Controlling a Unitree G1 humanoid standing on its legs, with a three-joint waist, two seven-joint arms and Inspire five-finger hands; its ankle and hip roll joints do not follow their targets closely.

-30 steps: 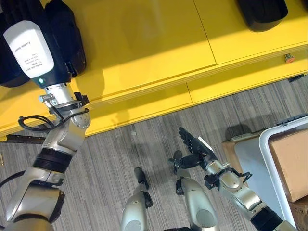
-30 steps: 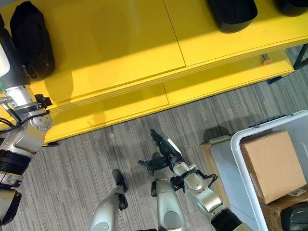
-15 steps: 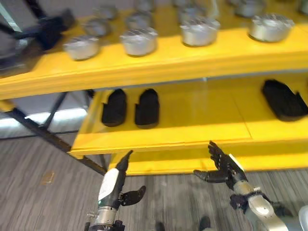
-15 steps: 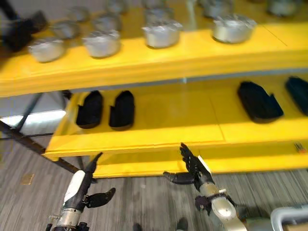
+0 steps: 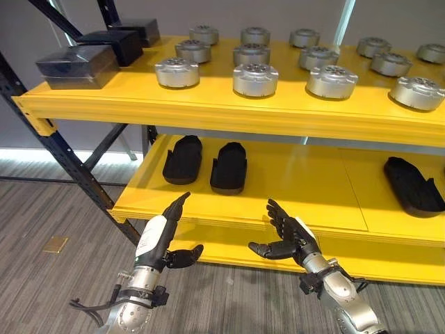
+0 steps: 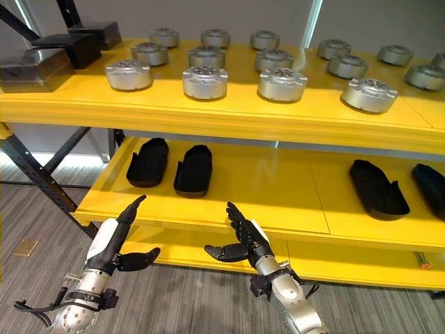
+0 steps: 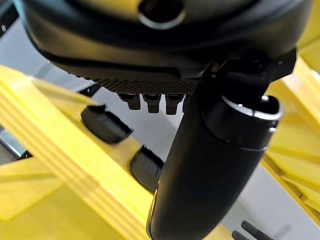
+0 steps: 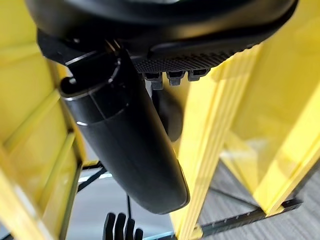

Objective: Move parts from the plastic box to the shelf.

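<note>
My left hand [image 5: 158, 240] hangs open in front of the middle yellow shelf's [image 5: 292, 174] front edge, its black fingers straight, holding nothing. A little to the right, my right hand [image 5: 290, 236] is open too, fingers spread and palm turned leftward, empty. Two black moulded parts [image 5: 183, 158] [image 5: 229, 165] lie side by side on the middle shelf just beyond the hands. Further right lies another black part [image 5: 414, 184]. Several round silver parts [image 5: 256, 79] stand in rows on the top shelf [image 5: 208, 108].
Three dark boxes [image 5: 76, 66] [image 5: 125, 45] sit at the top shelf's left end. Dark steel frame struts [image 5: 69, 160] run down the shelf's left side to the grey carpet. A lower yellow shelf [image 5: 229, 254] lies behind the hands. A small tan patch [image 5: 55, 243] marks the floor.
The whole picture has swung up from the floor to the shelf front, so the camera moved; the white box at the right has left the picture. Both hands stay open.
</note>
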